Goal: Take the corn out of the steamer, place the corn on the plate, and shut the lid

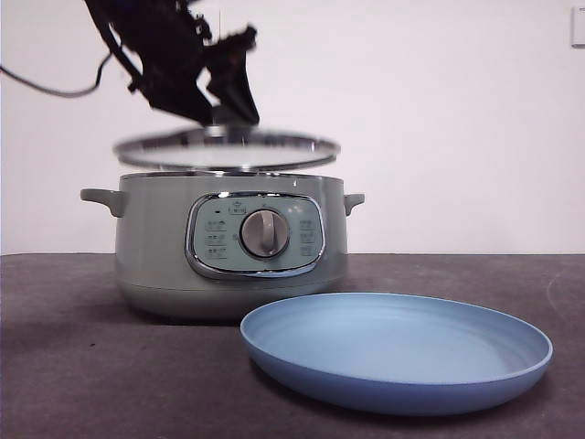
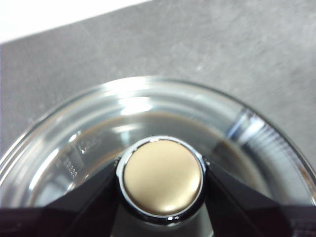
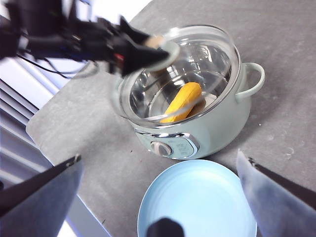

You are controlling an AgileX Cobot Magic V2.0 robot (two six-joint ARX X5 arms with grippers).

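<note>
Above steamer (image 1: 228,242): left hand (image 2: 162,183) pinching knob (image 2: 163,181) of lid (image 1: 227,149), jaws pressing knob from both sides; lid hanging just over pot rim, apart from it, roughly level. Corn (image 3: 182,101) lying tilted inside steamer bowl, showing through glass. Plate (image 1: 398,352) sitting bare on worktop (image 1: 73,366), just beside steamer, toward near edge. Right hand (image 3: 165,197) hovering high over plate, jaws spread wide, gripping nothing.

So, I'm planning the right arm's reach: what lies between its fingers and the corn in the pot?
In the right wrist view, the blue plate and the pot's front wall lie between; the corn sits inside.
</note>
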